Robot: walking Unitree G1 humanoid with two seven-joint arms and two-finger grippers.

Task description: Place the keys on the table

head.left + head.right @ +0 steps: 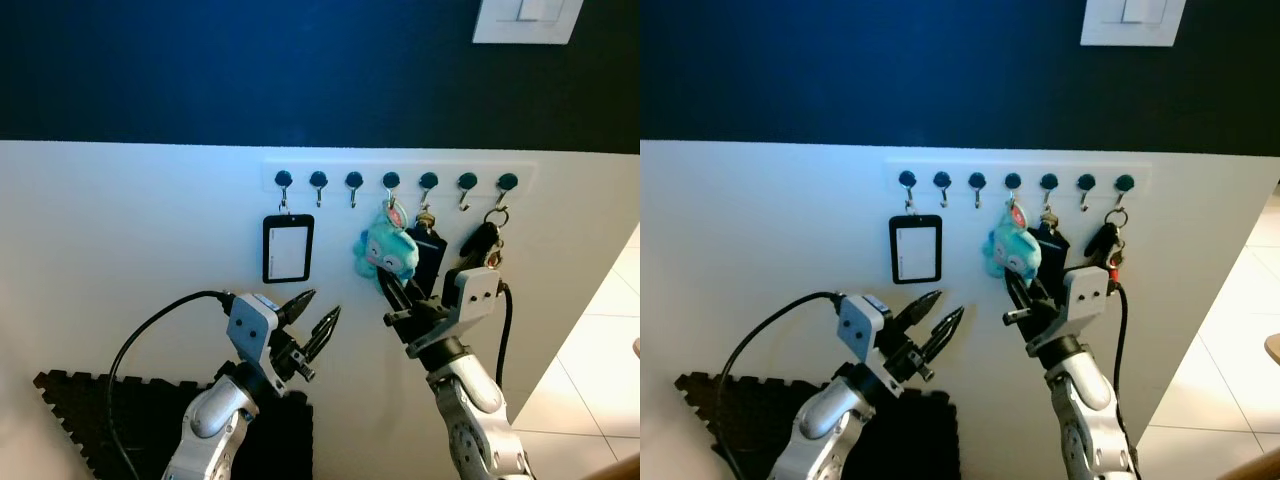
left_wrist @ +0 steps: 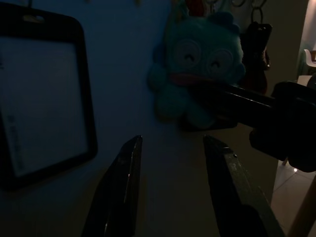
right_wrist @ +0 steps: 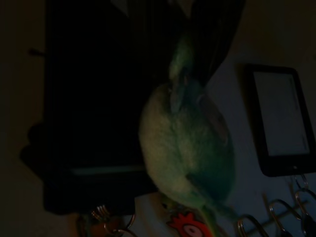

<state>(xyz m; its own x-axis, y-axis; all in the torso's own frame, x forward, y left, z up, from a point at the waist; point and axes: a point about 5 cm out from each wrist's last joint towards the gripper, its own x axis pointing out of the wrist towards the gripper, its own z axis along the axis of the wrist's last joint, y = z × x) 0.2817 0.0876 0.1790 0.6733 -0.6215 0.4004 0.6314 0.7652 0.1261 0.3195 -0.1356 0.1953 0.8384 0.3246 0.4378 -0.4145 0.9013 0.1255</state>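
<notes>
keys (image 1: 386,252) hang lengthwise down from hook; right gripper (image 1: 392,290) beneath.

Wall hook rail (image 1: 400,180) carries badge holder (image 1: 288,249), teal plush keychain (image 1: 387,250), keys (image 1: 484,243).

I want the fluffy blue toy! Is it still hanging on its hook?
Yes, hanging. The blue plush keychain dangles from a hook on the wall rack, with the right tool reaching up to its lower part.
</notes>
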